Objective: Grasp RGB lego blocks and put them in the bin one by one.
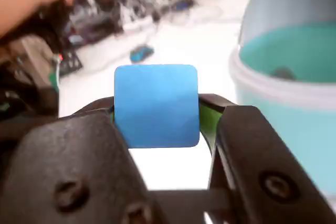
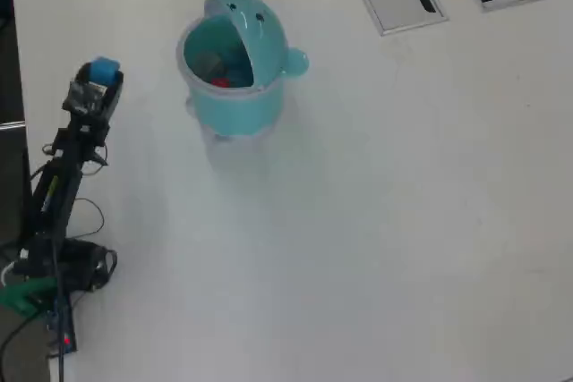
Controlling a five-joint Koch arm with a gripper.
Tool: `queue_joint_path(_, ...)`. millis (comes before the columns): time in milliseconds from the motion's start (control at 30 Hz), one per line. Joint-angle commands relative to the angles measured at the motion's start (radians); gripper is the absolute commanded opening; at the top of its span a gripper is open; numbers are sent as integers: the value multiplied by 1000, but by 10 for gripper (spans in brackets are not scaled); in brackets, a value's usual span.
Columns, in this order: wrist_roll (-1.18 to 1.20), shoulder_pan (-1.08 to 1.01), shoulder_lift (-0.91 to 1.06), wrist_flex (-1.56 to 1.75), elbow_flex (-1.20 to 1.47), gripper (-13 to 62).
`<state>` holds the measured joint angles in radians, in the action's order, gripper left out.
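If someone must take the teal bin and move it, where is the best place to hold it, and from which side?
Probably hold the bin across its round lower wall, coming from the side. The domed lid stands tilted open, so a hold there or on the small knob looks insecure.

— How was the arm (image 2: 55, 190) posed?
— Stretched along the left edge in the overhead view, with its hand (image 1: 156, 109) clamped on the blue block (image 1: 156, 105), jaws pressing either side.

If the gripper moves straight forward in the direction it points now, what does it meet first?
Probably nothing close. The gripper, shut on the light blue block, points past the bin, which sits to the right in the wrist view. Ahead is bare table; depth is uncertain.
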<state>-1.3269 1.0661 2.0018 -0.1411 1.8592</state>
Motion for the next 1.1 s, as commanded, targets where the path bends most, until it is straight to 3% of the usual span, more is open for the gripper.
queue_joint_path(0,-2,-12,-11,114,-94,-9)
queue_joint_path(633,-9,-190,-598,166,-870,-9)
queue_joint_path(1067,-14,-256,-719,397,-792,-7)
